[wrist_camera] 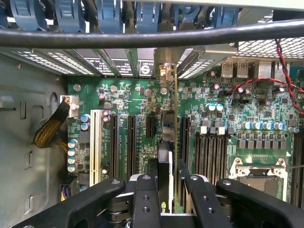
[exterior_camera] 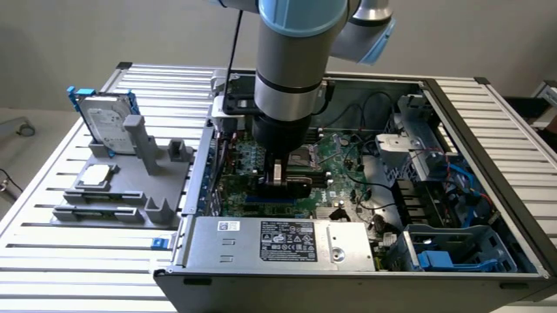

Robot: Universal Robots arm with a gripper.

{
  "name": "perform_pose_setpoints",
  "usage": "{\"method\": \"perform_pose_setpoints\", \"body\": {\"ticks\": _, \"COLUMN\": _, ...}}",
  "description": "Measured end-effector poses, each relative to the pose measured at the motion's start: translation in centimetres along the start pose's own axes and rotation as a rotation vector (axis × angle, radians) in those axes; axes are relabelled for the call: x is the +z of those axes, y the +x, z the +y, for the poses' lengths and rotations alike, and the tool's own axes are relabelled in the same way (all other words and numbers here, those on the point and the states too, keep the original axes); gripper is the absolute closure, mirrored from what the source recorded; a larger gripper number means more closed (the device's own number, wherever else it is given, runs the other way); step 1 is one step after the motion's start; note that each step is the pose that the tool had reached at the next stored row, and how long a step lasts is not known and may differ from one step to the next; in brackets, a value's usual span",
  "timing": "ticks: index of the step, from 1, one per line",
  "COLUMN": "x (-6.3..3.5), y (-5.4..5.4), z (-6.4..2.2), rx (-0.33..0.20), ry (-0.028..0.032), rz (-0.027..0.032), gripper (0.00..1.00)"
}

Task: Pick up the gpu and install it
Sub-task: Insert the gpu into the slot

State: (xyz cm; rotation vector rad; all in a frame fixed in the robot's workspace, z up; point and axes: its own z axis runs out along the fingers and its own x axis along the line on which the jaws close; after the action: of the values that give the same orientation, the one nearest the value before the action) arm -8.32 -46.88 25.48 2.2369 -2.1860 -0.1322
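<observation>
In the wrist view the black two-fingered gripper sat nearest. Its fingers pinched the thin, flat, green-edged gpu card from both faces. The card stood on edge between them and ran away from the camera over the green motherboard. It lay in line with the long black expansion slots. Whether its lower edge sat in a slot could not be told. A white plastic slot lay well to one side of it, and the square metal processor socket to the other. At the far end, the card's silver end bracket reached the row of vented rear openings in the case wall. A thick black cable crossed beyond that.

In the exterior view the silver boxed power supply lay closest, inside the open grey computer case. Behind it the grey-and-blue robot arm came straight down into the case, with the gripper low over the motherboard. On the exterior view's left, outside the case, a grey moulded parts fixture rested on the slatted aluminium table. Farther back on the fixture, a silver hard drive in a blue frame stood upright.
</observation>
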Motion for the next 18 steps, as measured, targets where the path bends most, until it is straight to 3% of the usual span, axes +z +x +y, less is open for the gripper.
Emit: {"method": "perform_pose_setpoints", "body": {"ticks": 18, "x": -0.01, "y": 0.26, "z": 0.01, "rx": -0.005, "ry": -0.0034, "rz": 0.0006, "gripper": 0.73}}
